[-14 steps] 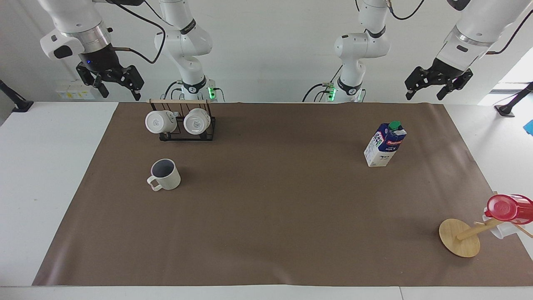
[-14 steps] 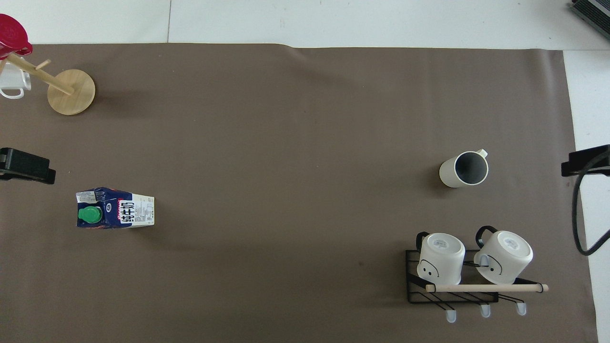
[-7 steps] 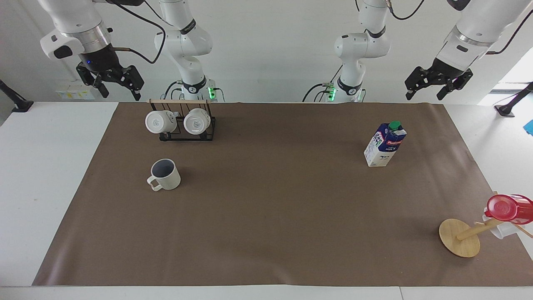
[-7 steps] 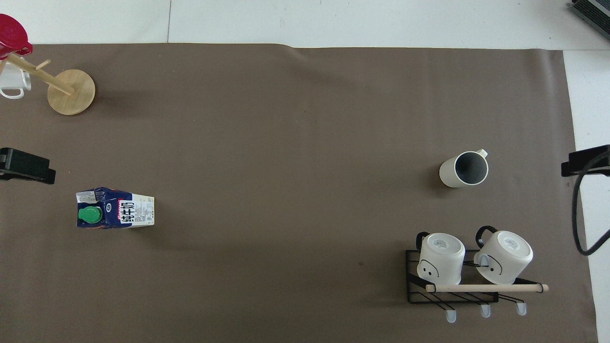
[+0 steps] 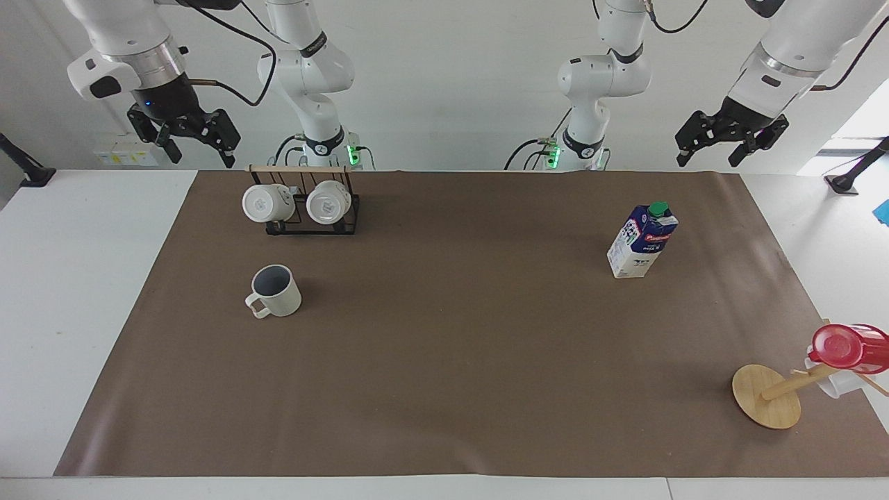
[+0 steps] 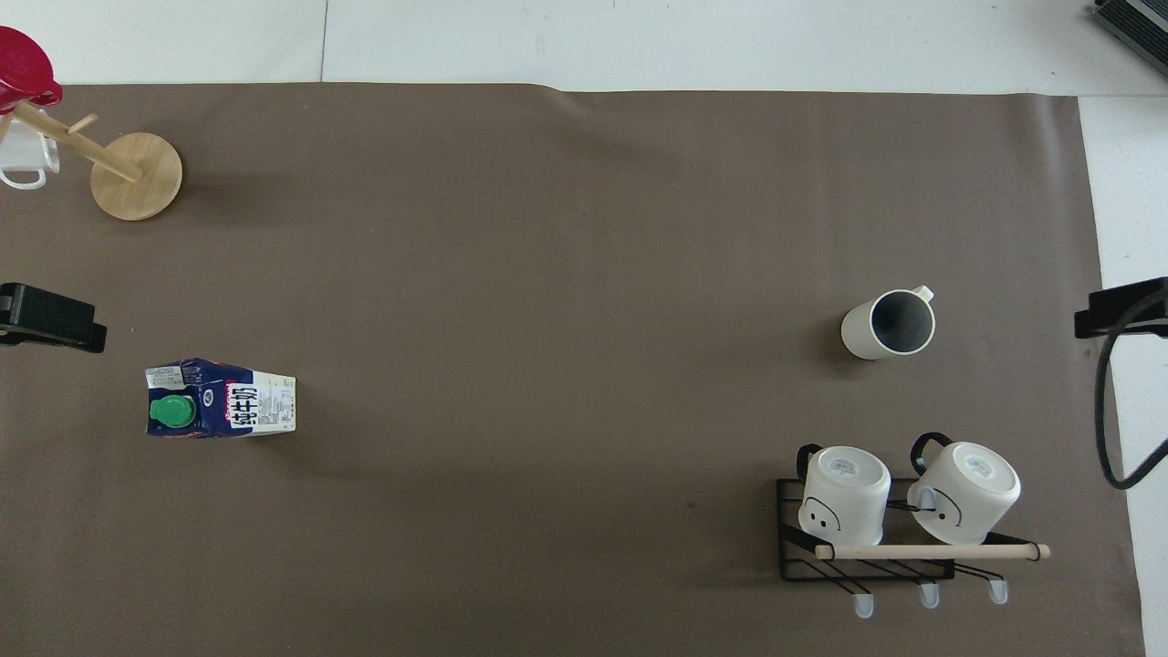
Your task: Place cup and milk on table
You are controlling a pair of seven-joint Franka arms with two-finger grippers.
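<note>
The cup [image 5: 276, 291], cream-white with a dark inside, stands upright on the brown mat [image 5: 451, 361] of the table [image 5: 76, 292], toward the right arm's end; it also shows in the overhead view [image 6: 888, 324]. The milk [image 5: 641, 239] carton stands upright on the mat toward the left arm's end, its green cap up [image 6: 219, 400]. My right gripper [image 5: 201, 158] hangs open and empty, high over the table's edge beside the mug rack. My left gripper [image 5: 707, 161] hangs open and empty, high over the mat's corner near the robots. In the overhead view only tips of the left gripper [image 6: 50, 318] and right gripper [image 6: 1121, 310] show.
A black wire rack [image 5: 311, 212] with two white mugs stands near the robots, closer to them than the cup. A wooden mug tree [image 5: 767, 396] with a red cup [image 5: 844, 346] and a white mug stands at the mat's corner farthest from the robots, at the left arm's end.
</note>
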